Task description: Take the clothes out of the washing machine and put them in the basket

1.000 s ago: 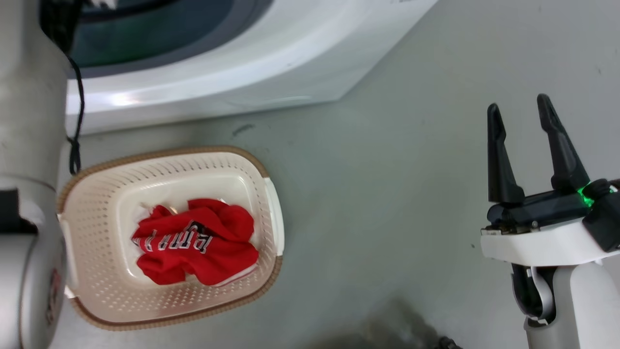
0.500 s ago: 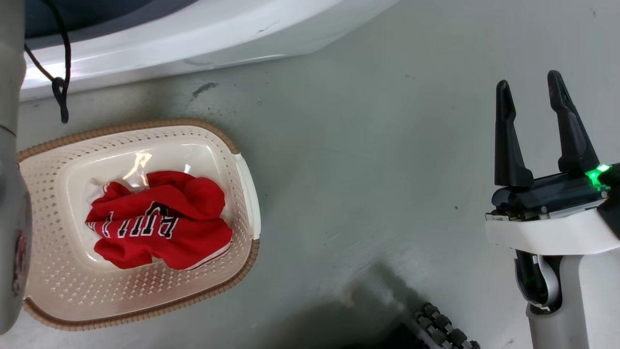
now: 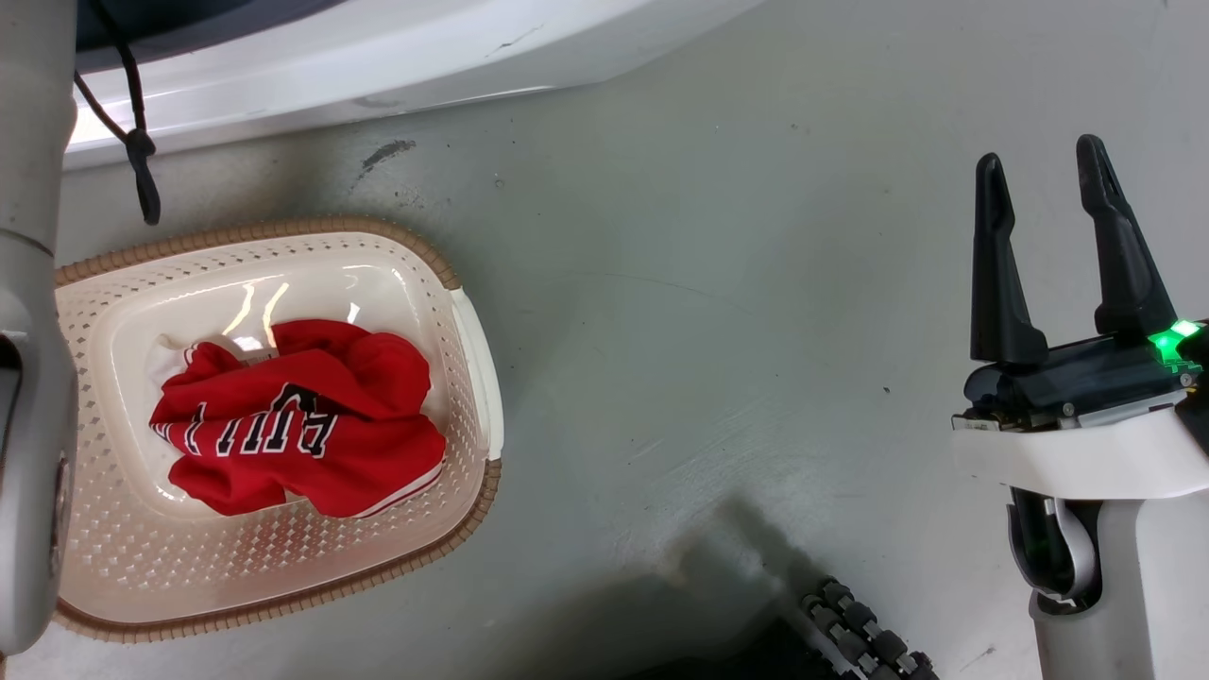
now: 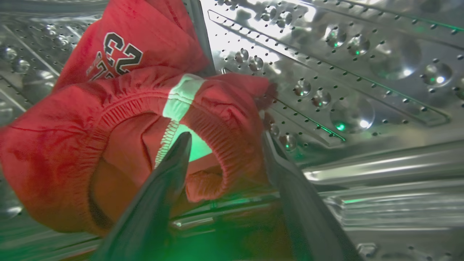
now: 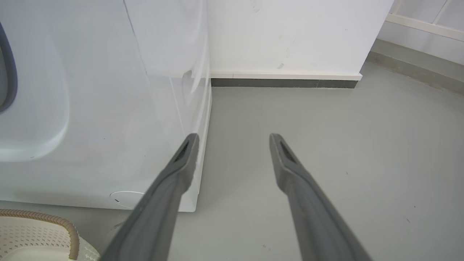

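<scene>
While the right claw (image 3: 1039, 153) hangs spread, the left claw (image 4: 225, 135) straddles clothes (image 4: 72, 137).

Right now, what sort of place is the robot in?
Most likely a laundry or utility room: a white front-loading washing machine, a laundry basket on the grey floor holding a red jersey, and a perforated steel drum with another red garment inside.

Floor (image 3: 680, 312): grey-green, smooth, with faint scratches. Dark scuff mark (image 3: 385, 153) on it, toward the upper left of the head view. Right wrist view: white wall (image 5: 290, 32) meets the floor at a dark skirting strip (image 5: 282, 83), with a white ledge just above it.
</scene>
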Motion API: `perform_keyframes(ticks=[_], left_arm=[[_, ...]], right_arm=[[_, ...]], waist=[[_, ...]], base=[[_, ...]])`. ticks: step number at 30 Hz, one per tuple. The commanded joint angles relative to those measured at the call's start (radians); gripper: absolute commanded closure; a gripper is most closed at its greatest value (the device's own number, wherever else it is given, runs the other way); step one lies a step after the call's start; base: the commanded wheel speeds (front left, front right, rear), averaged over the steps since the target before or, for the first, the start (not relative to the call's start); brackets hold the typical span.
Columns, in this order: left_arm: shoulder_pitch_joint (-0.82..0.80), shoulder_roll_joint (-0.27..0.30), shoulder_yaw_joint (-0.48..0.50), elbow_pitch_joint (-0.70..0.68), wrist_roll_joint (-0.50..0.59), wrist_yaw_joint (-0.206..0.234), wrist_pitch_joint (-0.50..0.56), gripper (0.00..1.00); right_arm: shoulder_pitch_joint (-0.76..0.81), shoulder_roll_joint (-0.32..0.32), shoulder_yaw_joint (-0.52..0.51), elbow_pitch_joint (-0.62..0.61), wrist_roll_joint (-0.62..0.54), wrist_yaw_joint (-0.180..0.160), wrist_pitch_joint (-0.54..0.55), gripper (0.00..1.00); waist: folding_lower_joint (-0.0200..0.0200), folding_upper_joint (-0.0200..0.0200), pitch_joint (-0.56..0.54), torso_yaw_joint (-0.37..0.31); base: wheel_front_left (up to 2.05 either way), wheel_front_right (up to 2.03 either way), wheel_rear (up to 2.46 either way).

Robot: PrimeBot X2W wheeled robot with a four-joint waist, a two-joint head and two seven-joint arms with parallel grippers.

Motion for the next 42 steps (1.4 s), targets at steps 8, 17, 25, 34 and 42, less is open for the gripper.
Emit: perform_keyframes(ticks=[8, 17, 25, 34, 42], left_arm=[[0.056, 0.01, 0.0, -0.039, -0.025, -0.001, 0.018, 1.0], [0.06, 0.045, 0.009, -0.115, -0.037, 0.02, -0.014, 1.0], [0.091, 0.058, 0.016, -0.13, -0.066, -0.006, -0.066, 1.0], [0.144, 0.069, 0.007, -0.082, -0.105, -0.064, -0.133, 1.0], [0.117, 0.076, -0.01, -0.029, -0.151, -0.08, -0.109, 0.0]], right_arm=[[0.001, 0.001, -0.002, -0.002, 0.006, -0.001, -0.002, 0.0], [0.002, 0.001, 0.0, 0.007, -0.003, -0.001, -0.002, 0.0], [0.008, 0.001, 0.004, 0.014, -0.021, -0.001, -0.002, 0.0], [0.022, 0.001, 0.016, 0.027, -0.052, -0.001, -0.002, 0.0], [0.028, 0.001, 0.029, 0.027, -0.057, -0.001, -0.002, 0.0]], waist=[[0.0, 0.0, 0.0, 0.005], [0.0, 0.0, -0.021, 0.016], [0.0, 0.0, -0.064, 0.039], [0.0, 0.0, -0.142, 0.083], [0.0, 0.0, -0.157, 0.087]], base=[[0.0, 0.0, 0.0], [0.0, 0.0, 0.0], [0.0, 0.0, 0.0], [0.0, 0.0, 0.0], [0.0, 0.0, 0.0]])
